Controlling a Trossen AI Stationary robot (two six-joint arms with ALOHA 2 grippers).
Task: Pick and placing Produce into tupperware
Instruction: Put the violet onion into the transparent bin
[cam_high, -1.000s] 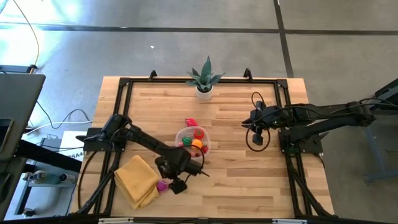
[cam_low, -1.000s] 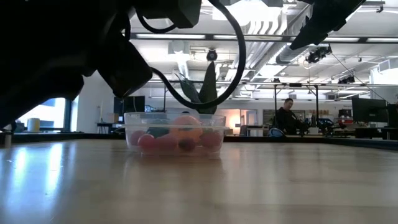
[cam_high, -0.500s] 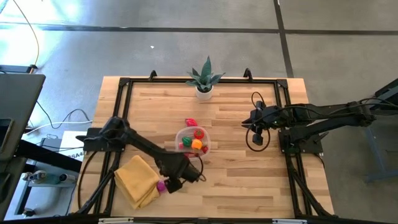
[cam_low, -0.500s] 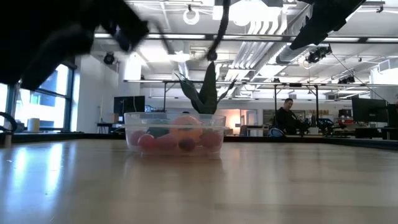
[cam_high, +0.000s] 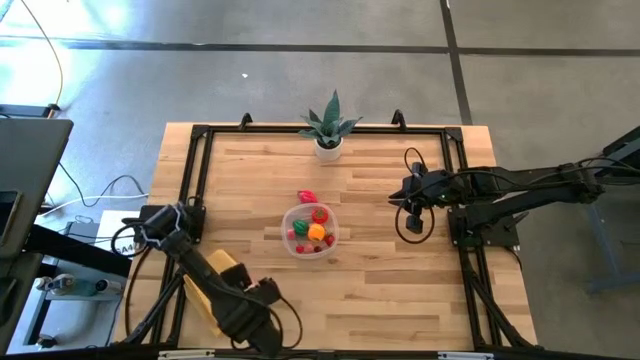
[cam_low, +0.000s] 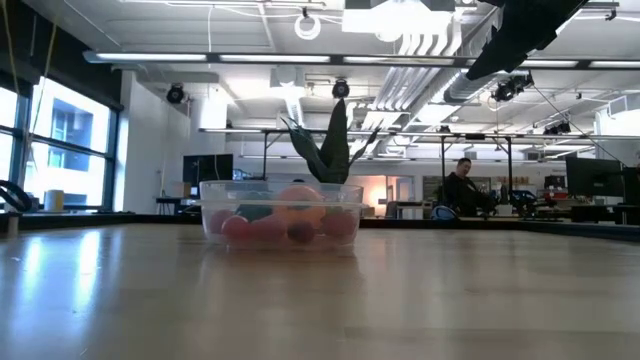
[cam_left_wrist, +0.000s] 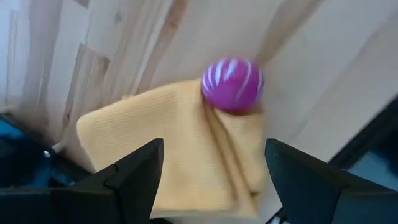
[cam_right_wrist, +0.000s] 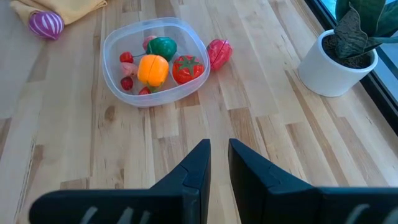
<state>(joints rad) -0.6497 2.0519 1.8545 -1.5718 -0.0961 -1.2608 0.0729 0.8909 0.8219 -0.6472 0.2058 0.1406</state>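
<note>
My left end effector (cam_left_wrist: 211, 168), fingers apart and empty, has swung from the tupperware (cam_high: 310, 230) back to 7 o'clock over the cloth (cam_left_wrist: 168, 149). Magenta produce (cam_left_wrist: 232, 84) rests there, unpicked; right end effector (cam_right_wrist: 214, 165) waits nearly closed at 3 o'clock

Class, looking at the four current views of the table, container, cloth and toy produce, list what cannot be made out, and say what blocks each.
- High view: the purple onion on the yellow cloth is hidden by the left arm.
- Low view: the pieces in the container blur through its wall; the cloth is out of frame.
- Right wrist view: the plant is cut by the edge.
- High view: the right gripper's finger gap is too small to judge.
</note>
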